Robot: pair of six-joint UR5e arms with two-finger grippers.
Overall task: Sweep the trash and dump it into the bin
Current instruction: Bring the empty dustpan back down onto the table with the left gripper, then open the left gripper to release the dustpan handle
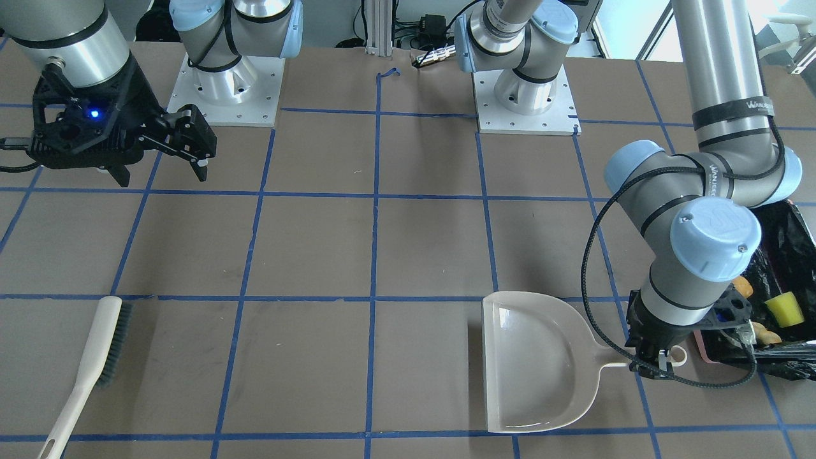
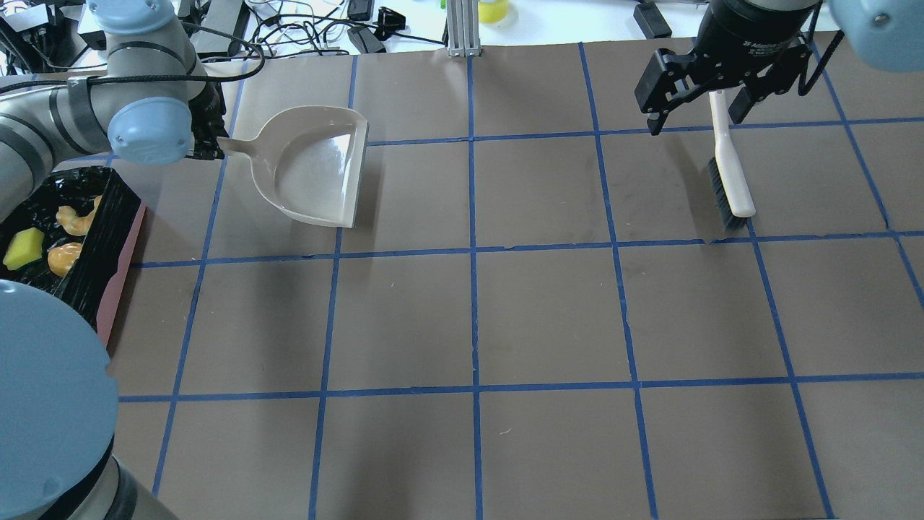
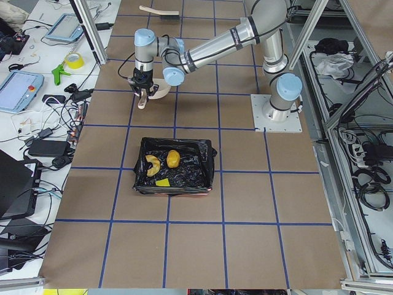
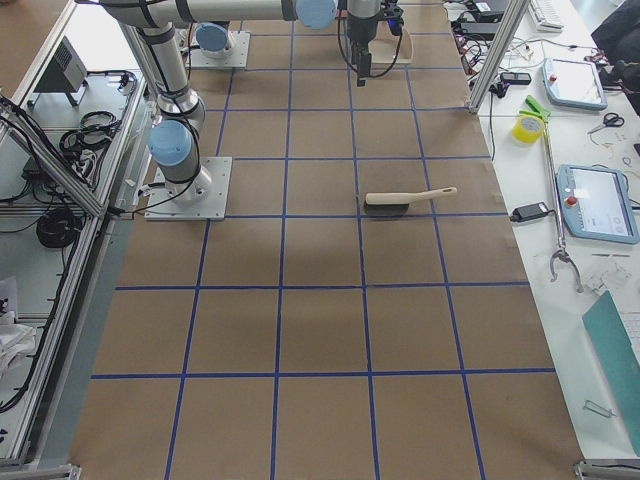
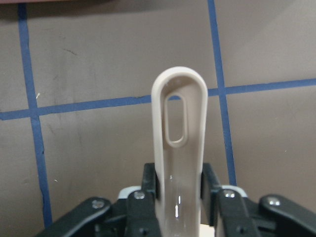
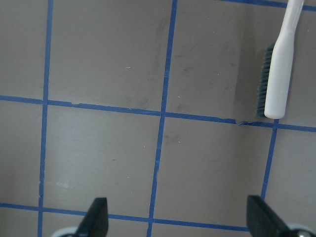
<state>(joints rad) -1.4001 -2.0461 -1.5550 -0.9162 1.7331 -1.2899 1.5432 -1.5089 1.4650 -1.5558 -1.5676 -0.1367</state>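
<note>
The bin [image 2: 123, 274] is a pink-sided box with a black bag, at the table's left end. In it lie the orange lump [image 2: 63, 258], the cream crescent [image 2: 76, 219] and the yellow-green sponge chunk [image 2: 23, 248]; all three also show in the exterior left view, in the bin [image 3: 196, 153]. The beige dustpan [image 1: 535, 363] is held empty above the table. My left gripper [image 5: 180, 182] is shut on its handle [image 5: 177, 113], right beside the bin. My right gripper [image 6: 180, 222] is open and empty, hovering above the table near the brush [image 6: 279, 84].
The beige brush [image 2: 725, 166] with dark bristles lies on the table at the far right, partly under my right gripper [image 2: 696, 108]. Blue tape lines grid the brown tabletop. Both arm bases [image 1: 226, 89] stand at the robot's side of the table.
</note>
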